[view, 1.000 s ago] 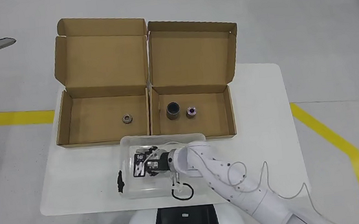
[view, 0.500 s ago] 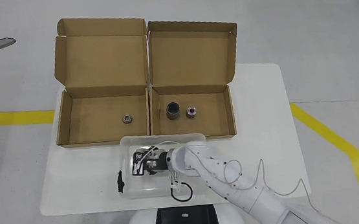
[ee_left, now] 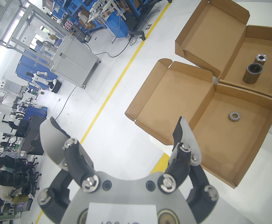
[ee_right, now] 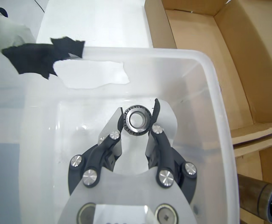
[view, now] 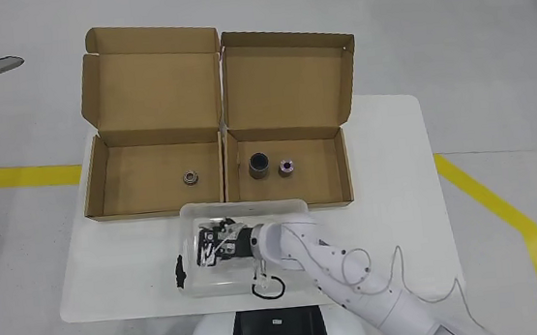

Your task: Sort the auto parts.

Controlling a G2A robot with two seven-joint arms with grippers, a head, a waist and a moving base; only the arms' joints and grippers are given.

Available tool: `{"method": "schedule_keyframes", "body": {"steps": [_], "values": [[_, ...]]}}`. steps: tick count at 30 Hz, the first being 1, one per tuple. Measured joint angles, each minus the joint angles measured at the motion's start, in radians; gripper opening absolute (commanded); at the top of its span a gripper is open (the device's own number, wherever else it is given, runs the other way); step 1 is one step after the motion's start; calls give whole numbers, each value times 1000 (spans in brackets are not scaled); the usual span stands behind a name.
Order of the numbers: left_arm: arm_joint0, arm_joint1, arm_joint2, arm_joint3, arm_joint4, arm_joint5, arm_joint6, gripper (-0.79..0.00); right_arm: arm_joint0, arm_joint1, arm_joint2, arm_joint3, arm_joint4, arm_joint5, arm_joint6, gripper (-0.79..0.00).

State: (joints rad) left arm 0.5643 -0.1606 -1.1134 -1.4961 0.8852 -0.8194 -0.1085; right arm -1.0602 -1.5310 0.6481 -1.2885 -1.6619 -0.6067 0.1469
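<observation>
A steel roller bearing (ee_right: 137, 121) sits between the fingers of my right gripper (ee_right: 137, 116), which is shut on it low inside the clear plastic bin (ee_right: 212, 70). From above, the right gripper (view: 210, 246) is in the left half of the bin (view: 243, 205). The left cardboard box (view: 116, 197) holds a similar bearing (view: 190, 176) (ee_left: 234, 116). In the right box (view: 333, 176) stand a dark sleeve (view: 259, 165) (ee_left: 252, 73) and a small silver bushing (view: 286, 166) (ee_left: 261, 58). My left gripper (ee_left: 116, 123) hangs open and holding nothing over the floor, left of the boxes.
Both boxes stand side by side behind the bin with lids folded back. A black scrap (view: 179, 270) clings to the bin's left wall, and a black loop (view: 272, 286) hangs from my right arm. The white table (view: 398, 204) is bare on the right.
My right gripper has edged slightly left inside the bin. Nothing else has moved.
</observation>
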Motion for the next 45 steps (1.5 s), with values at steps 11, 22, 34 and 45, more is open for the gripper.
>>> {"method": "schedule_keyframes", "body": {"steps": [11,22,34,45], "values": [[0,0,0,0,0,0,0,0,-92,60,94,-122,-28,-76,-160,-785],[0,0,0,0,0,0,0,0,-128,100,168,-249,-8,-159,-328,-785],[0,0,0,0,0,0,0,0,-170,134,264,-463,69,-195,-341,-785],[0,0,0,0,0,0,0,0,-164,153,324,-632,178,-237,-213,-785]]}}
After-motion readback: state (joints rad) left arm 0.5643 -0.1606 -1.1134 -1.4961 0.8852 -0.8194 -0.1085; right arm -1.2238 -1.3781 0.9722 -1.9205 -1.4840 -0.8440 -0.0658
